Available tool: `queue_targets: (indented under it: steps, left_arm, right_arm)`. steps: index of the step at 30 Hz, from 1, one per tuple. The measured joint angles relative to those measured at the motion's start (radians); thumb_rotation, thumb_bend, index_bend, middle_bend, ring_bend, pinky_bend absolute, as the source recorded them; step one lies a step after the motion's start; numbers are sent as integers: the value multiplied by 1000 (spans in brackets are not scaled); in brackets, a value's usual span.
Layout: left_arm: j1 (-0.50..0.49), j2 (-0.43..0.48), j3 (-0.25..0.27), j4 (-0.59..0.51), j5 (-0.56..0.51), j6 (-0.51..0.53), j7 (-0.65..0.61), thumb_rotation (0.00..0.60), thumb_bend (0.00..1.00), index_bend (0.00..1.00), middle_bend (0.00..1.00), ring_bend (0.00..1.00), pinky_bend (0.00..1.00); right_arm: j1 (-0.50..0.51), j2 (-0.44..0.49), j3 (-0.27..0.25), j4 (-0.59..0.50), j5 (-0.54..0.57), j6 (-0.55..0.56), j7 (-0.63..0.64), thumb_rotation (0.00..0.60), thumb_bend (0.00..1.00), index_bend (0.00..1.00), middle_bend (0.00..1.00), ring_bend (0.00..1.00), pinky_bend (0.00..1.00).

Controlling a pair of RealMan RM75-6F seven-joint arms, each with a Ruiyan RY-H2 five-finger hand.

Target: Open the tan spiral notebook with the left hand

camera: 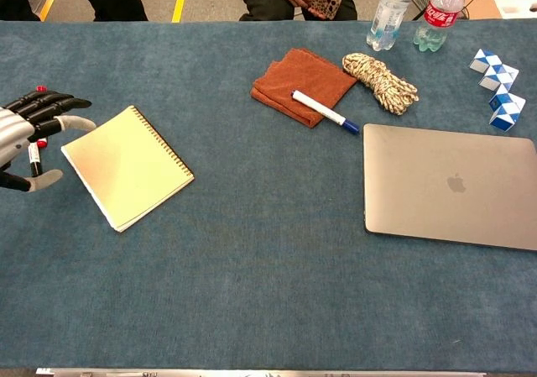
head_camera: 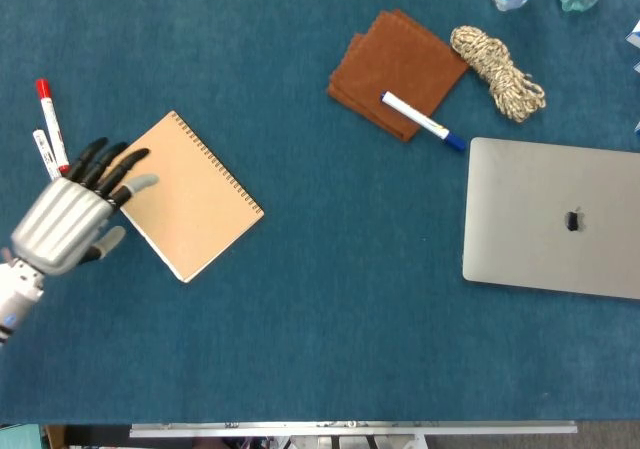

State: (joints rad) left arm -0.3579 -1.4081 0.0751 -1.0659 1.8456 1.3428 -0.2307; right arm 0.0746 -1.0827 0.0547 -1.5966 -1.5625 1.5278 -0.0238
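Note:
The tan spiral notebook (head_camera: 180, 195) lies closed on the blue table at the left, its wire binding along the upper right edge; in the chest view the notebook (camera: 127, 166) looks pale yellow. My left hand (head_camera: 72, 222) comes in from the left, open, with its fingers spread. In the head view its dark fingertips (head_camera: 132, 157) overlap the notebook's left corner. The chest view shows the left hand (camera: 27, 131) just left of that corner, holding nothing. Whether it touches the cover I cannot tell. The right hand shows in neither view.
Two markers, one with a red cap (head_camera: 48, 115), lie left of the notebook, partly behind the hand. A brown cloth (head_camera: 396, 59) with a blue-capped marker (head_camera: 422, 120), a rope coil (head_camera: 497, 70), a closed laptop (head_camera: 555, 216), two bottles (camera: 390, 9) and blue-white blocks (camera: 497, 88) fill the right side.

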Motion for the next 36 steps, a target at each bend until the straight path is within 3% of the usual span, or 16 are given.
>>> queue_targets:
  steps: [16,36]
  left_arm:
    - [-69,-137,49,201,-5,-52,-79,600,293,191,62,8,1]
    - [-39,-188,93,348,-57,-43,-142,600,293,191,61,8,1]
  right_arm:
    - [-11,-1,-7,-1,5,0,-2,600,202,138,175,99,177]
    - [-7,-7,-8,-8,0,-9,-15,600,202,138,175,99,177]
